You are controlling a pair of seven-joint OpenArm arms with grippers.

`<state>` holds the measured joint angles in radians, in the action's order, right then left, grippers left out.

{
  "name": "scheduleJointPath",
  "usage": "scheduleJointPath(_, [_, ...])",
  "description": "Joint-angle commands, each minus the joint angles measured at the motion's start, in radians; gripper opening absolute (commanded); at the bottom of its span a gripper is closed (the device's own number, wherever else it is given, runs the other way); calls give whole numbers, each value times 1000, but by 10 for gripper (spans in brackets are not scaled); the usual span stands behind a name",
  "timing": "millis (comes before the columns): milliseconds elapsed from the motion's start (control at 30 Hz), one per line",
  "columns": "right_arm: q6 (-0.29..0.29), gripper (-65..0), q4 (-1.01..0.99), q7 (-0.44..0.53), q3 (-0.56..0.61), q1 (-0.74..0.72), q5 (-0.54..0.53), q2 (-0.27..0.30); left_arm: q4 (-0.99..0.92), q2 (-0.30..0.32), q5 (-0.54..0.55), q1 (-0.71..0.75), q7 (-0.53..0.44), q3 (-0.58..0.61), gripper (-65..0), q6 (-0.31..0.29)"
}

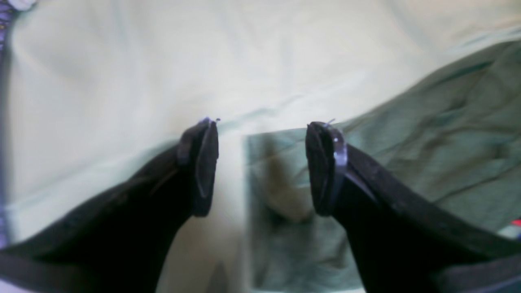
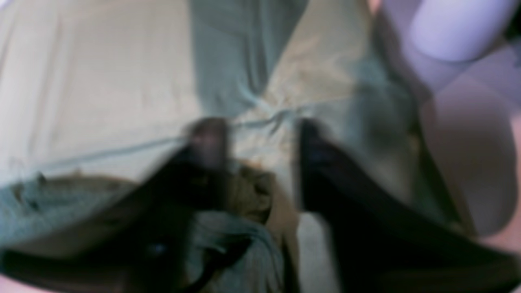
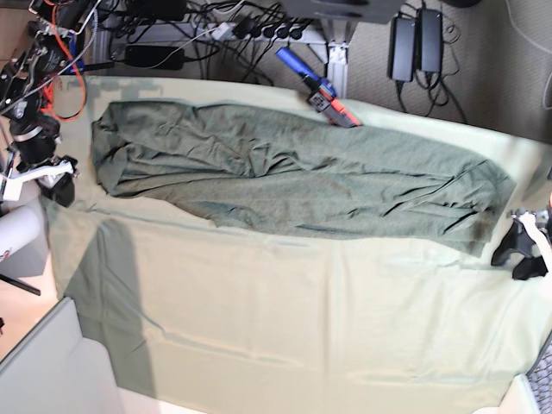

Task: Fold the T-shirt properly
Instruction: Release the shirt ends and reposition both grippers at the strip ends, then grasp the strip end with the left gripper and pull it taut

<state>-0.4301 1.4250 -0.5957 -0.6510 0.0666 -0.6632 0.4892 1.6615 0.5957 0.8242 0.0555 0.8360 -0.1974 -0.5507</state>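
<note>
The T-shirt [image 3: 293, 172] is dark olive-green and lies stretched lengthwise across the far half of the pale mint table cloth [image 3: 259, 336], wrinkled, with its ends at left and right. My left gripper [image 3: 516, 259] hangs just off the shirt's right end. In the left wrist view this gripper [image 1: 262, 167] is open over a corner of the shirt [image 1: 439, 134], with nothing between its fingers. My right gripper [image 3: 55, 185] is at the shirt's left end. In the blurred right wrist view its jaws [image 2: 260, 150] stand apart above shirt fabric [image 2: 36, 211].
A blue and red tool [image 3: 321, 88] lies at the table's far edge, touching the shirt's back hem. Cables and power bricks [image 3: 414, 39] sit on the floor behind. A white cylinder [image 3: 17, 231] stands off the table's left edge.
</note>
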Motion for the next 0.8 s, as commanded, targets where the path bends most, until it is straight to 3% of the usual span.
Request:
scheduleJointPath(0, [-12, -612, 18, 20, -18, -11, -18, 12, 10, 5, 34, -6, -16, -19, -276, -15])
scheduleJointPath(33, [-12, -650, 18, 18, -23, -10, -19, 5, 8, -6, 44, -1, -16, -24, -277, -15])
scheduleJointPath(267, [-20, -650, 17, -40, 17, -7, -55, -38, -10, -74, 78, 46, -14, -55, -276, -15])
scheduleJointPath(467, [-19, -650, -25, -41, 154, -2, 58, -43, -80, -83, 138, 47, 31, -131, -276, -19])
scheduleJointPath(667, [-19, -650, -82, -36, 174, -3, 84, -43, -178, -82, 314, 47, 126, -187, -276, -104])
scheduleJointPath(767, [-19, -650, -104, -37, 174, -2, 87, -43, -216, -82, 335, 47, 129, -187, -276, -116])
